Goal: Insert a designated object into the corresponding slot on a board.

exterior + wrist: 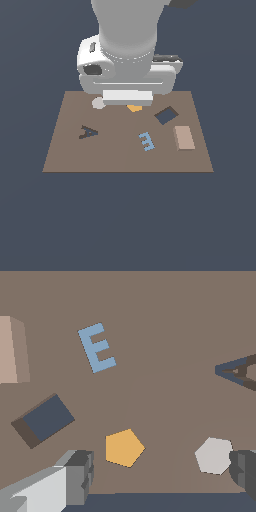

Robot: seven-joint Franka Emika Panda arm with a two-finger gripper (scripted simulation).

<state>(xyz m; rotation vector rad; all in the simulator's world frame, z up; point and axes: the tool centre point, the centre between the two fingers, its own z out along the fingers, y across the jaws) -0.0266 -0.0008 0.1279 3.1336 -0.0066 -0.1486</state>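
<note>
Exterior high, angled down; wrist close overhead; shared board (75,150).

Block (12,349), seemingly flat, lies beside tilted slot (47,418).

A blue letter E piece (146,141), an orange shape (124,448), a pale grey disc (214,455) and a dark A-shaped cutout (88,132) lie well apart.
</note>
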